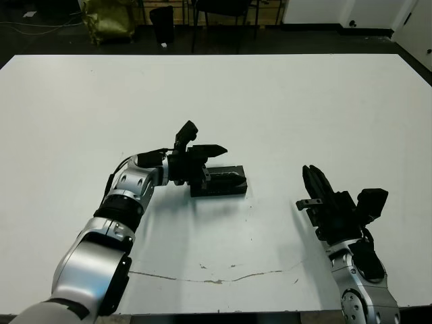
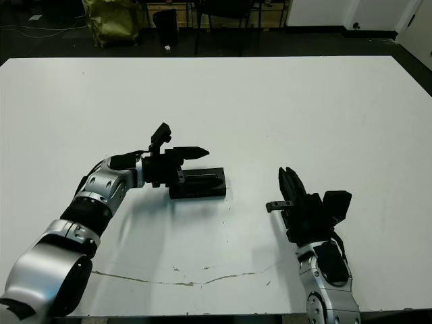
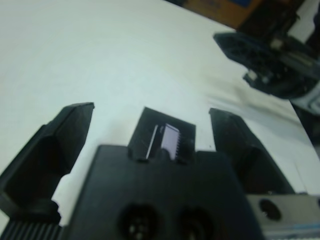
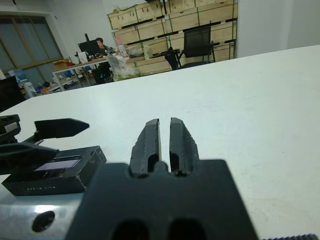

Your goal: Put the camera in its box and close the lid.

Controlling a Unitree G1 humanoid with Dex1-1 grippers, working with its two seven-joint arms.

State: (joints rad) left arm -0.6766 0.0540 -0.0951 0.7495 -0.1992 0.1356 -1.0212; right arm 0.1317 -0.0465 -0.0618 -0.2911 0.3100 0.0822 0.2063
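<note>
Lid (image 4: 56, 165) seated on box (image 1: 219, 182), apparently closed; left gripper (image 1: 200, 151) spread wide, empty, over box; right gripper (image 4: 164, 142) pinched together, empty; turn left gripper and stay at box, avoid nudging lid

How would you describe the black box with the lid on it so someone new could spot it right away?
On the white table, look near the middle, just past the left gripper, whose open fingers reach over it. There lies the box, low, flat and black, with the lid on top. Its glossy silvery strip sets it apart from the matt black grippers.
</note>
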